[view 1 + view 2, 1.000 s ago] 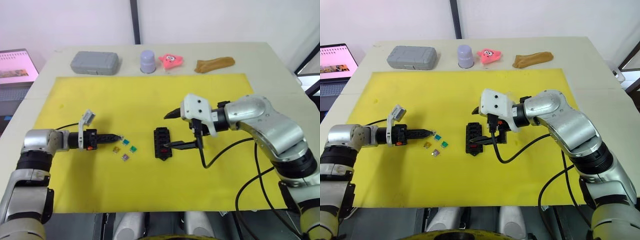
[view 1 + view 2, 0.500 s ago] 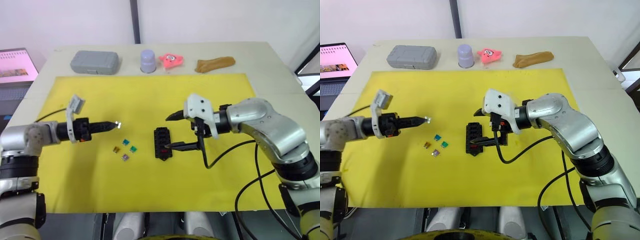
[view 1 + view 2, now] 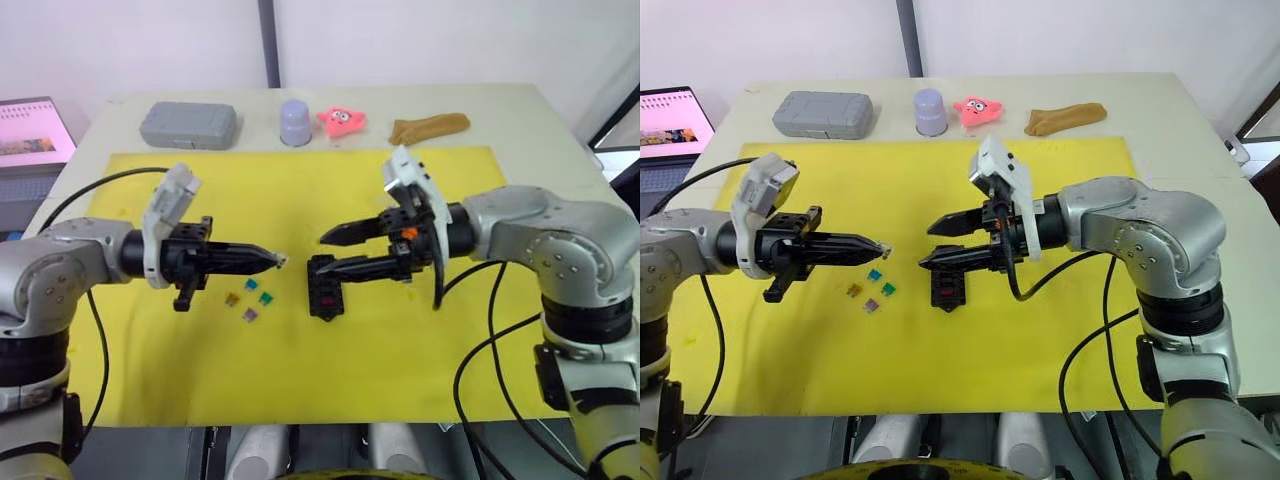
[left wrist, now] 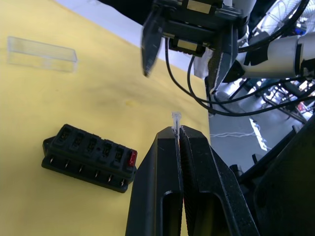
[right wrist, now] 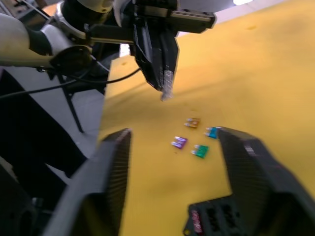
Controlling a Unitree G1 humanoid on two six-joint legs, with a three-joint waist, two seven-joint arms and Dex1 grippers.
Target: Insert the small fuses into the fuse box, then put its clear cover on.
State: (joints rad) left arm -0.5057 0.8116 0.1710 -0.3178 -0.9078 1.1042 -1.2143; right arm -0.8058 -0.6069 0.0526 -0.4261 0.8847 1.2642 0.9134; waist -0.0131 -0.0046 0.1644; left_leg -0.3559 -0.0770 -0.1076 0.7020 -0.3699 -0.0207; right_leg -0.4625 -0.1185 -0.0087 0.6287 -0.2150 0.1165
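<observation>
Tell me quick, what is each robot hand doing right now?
Left end effector: shut on a small pale fuse, held up off the yellow mat.
Right end effector: open, holding nothing, above the fuse box.

pinched fuse (image 4: pixel 175 119) colour unclear, fuse box (image 5: pixel 214 222) cut off

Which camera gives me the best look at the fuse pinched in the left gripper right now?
The left wrist view: the pale fuse stands out from the shut fingertips of the left gripper, close up. The right wrist view shows it hanging from those tips. In the head views it is a tiny speck at the tips.
</observation>
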